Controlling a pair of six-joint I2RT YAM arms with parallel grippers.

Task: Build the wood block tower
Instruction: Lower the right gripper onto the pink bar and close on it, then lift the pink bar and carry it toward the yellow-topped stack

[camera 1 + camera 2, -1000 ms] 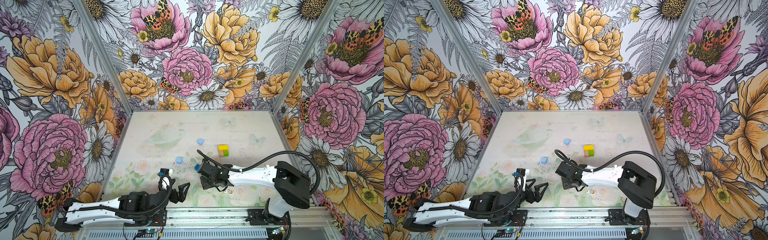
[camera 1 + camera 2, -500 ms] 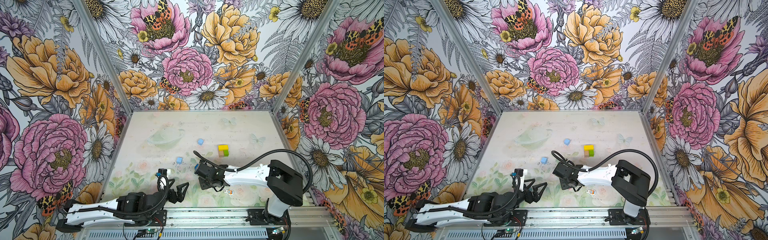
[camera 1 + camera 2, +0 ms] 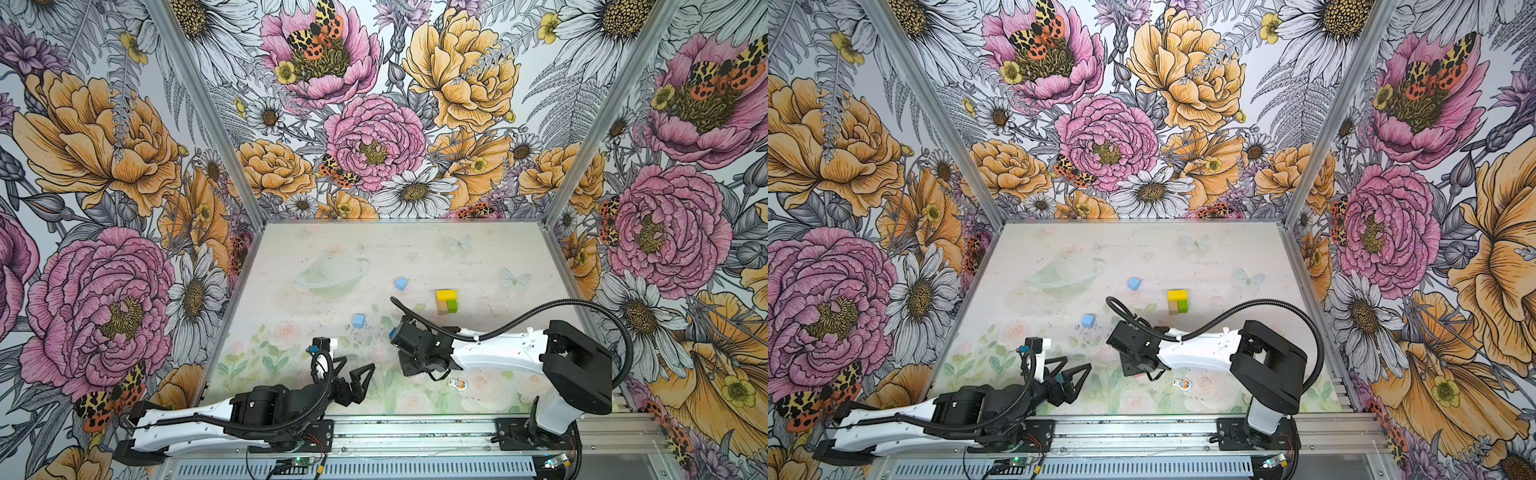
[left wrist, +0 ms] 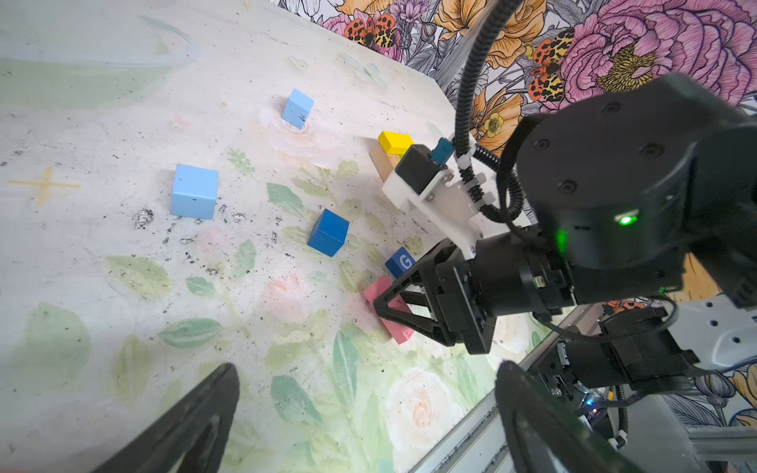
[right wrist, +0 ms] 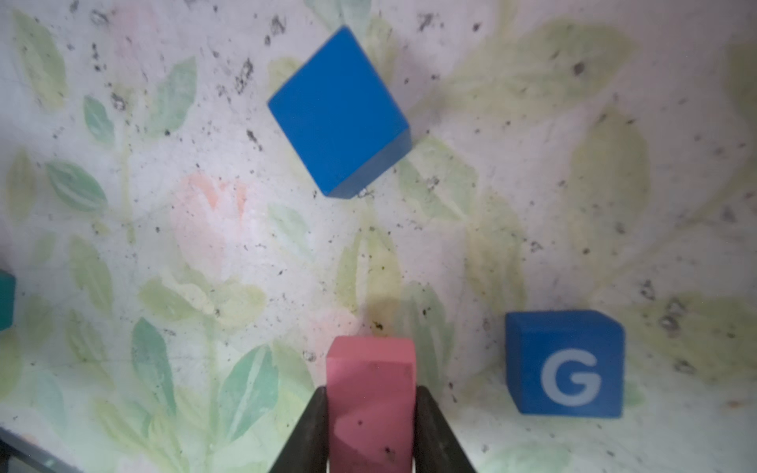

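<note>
In the right wrist view my right gripper [image 5: 370, 395] is shut on a pink block [image 5: 370, 368] lying on the table, one finger against each long side. Close by stand the G cube [image 5: 565, 364], a dark blue cube [image 5: 338, 110] and, at the frame edge, a teal cube [image 5: 6, 301]. The low tower [image 3: 446, 301] is a yellow block on green and plain-wood ones, right of centre in both top views. Two light blue cubes [image 3: 401, 284] [image 3: 358, 320] sit apart to its left. My left gripper [image 3: 353, 374] hovers open and empty near the front rail.
A flat white-and-orange cartoon figure [image 3: 458, 383] lies near the front edge, right of the right gripper. The metal rail [image 3: 415, 424] runs along the front. Flowered walls [image 3: 124, 166] close in the table on three sides. The right arm's black cable [image 3: 540, 309] arches over the table's right half.
The right gripper's fingers have closed in on the pink block, and that arm has shifted a little to the left. The left arm has barely moved and stays open.
</note>
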